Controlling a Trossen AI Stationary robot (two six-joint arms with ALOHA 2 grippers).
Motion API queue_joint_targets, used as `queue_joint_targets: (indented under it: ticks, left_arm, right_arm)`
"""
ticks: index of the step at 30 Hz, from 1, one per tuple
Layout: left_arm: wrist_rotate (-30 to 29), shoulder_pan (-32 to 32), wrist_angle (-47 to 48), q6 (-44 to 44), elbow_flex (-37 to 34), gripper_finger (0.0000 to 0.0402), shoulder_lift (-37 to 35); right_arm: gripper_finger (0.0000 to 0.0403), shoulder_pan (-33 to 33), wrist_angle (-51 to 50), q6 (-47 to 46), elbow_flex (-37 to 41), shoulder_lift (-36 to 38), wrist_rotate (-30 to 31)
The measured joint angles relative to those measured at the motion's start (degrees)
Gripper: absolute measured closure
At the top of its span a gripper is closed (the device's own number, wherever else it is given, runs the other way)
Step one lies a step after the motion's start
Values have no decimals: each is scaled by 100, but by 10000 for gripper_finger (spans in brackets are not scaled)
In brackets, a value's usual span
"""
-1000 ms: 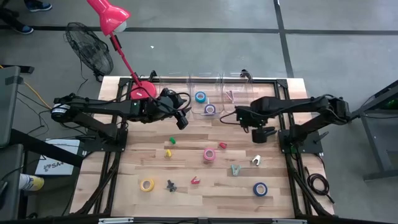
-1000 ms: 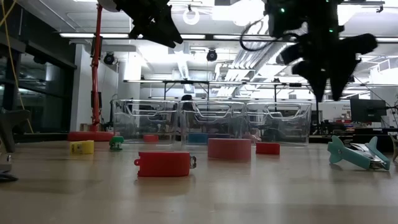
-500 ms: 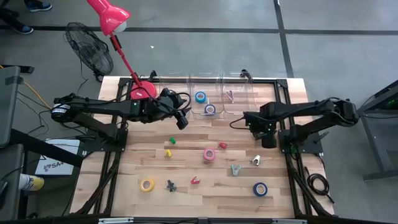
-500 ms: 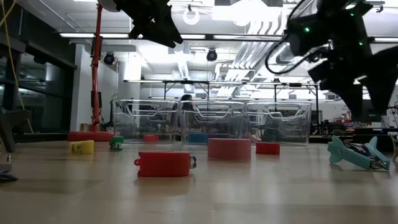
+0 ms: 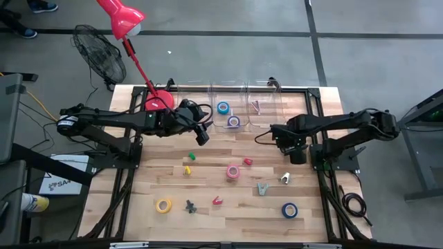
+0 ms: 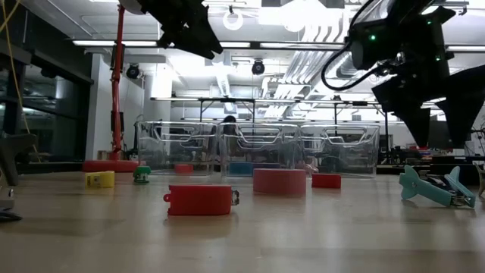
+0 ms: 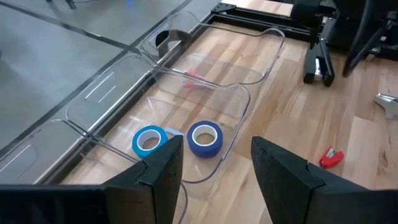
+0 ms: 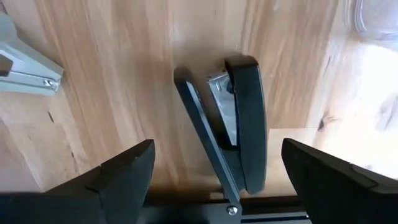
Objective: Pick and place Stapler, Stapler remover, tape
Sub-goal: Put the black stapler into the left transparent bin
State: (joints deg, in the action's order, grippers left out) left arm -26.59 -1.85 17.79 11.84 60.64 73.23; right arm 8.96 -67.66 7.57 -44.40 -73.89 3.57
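Wooden table [image 5: 228, 207]: between our wide-open right gripper [image 8: 211, 162] lies a rigid black stapler [image 8: 233, 118]; grasp its body sides.

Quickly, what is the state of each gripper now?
Left gripper: open, holding nothing.
Right gripper: open, empty, above the black stapler.
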Motion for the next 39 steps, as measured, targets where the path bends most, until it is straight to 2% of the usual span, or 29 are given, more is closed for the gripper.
queue_joint_targets:
  ticks: [7,16,21,27,32,39]
  left_arm:
    - [81,0,41,-110,0,215,0]
    - [314,0,41,-266,0,215,0]
    - [501,0,41,-322,0,215,1]
    - [667,0,41,-326,0,215,0]
    - [740,0,43,-463,0,215,0]
    - [833,0,45,-551,0,215,0]
  right_arm:
    - [60,-1,70,-12,31,-7,-74]
    - [61,-249,189,-833,31,-9,-288]
    - [60,-346,304,-904,31,-48,-29]
    - [60,-346,352,-599,24,-570,88]
    - [59,-332,353,-483,24,-1110,587]
    - [59,-324,414,14,22,-1666,333]
